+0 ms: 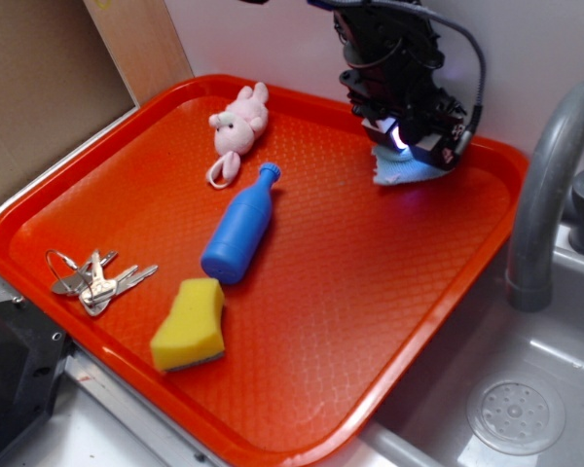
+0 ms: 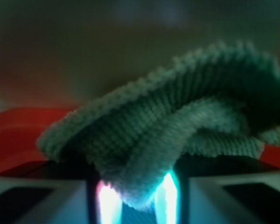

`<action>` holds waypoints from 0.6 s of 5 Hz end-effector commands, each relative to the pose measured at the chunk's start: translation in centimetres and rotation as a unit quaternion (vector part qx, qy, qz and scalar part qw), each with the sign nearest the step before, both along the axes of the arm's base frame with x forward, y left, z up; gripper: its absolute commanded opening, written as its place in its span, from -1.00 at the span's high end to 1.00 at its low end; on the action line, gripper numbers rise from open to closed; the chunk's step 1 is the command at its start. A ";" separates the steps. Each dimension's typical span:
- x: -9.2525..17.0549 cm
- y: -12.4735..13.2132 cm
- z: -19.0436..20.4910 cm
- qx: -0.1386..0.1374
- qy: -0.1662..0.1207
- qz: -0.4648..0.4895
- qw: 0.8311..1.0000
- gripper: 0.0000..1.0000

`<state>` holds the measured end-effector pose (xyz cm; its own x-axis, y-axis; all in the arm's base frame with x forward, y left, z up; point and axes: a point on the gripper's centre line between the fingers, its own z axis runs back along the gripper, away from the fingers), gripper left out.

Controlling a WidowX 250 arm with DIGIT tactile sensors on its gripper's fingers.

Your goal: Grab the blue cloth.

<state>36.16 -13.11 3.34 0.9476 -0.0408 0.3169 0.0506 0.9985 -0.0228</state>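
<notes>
A: Where's the blue cloth [image 2: 177,126]?

B: At the far right corner of the tray [image 1: 302,389], bunched up under the tool [image 1: 401,146]. The wrist view shows a fold of the knit pinched between the two lit pads, so the tool is clenched on the cloth.

A: What could spoil it?

B: Only a narrow fold appears caught. I'd judge the loose knit could slip out on lifting, or a frayed edge could drag on the tray rim nearby.

A: Anything else close?

B: No. The blue bottle [image 1: 239,239], pink plush toy [image 1: 237,126], keys [image 1: 92,279] and yellow sponge [image 1: 189,326] lie well apart, toward the left.

A: And the surface?

B: An orange textured tray beside a grey sink [image 1: 526,409] with a faucet [image 1: 550,185], white wall behind.
</notes>
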 end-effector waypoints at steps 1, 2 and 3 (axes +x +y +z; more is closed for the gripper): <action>-3.9 3.9 5.5 -0.036 0.031 0.019 0.999 1.00; -7.2 5.6 7.0 -0.049 0.074 0.017 0.996 1.00; -9.6 6.9 10.3 -0.014 0.119 0.035 0.992 1.00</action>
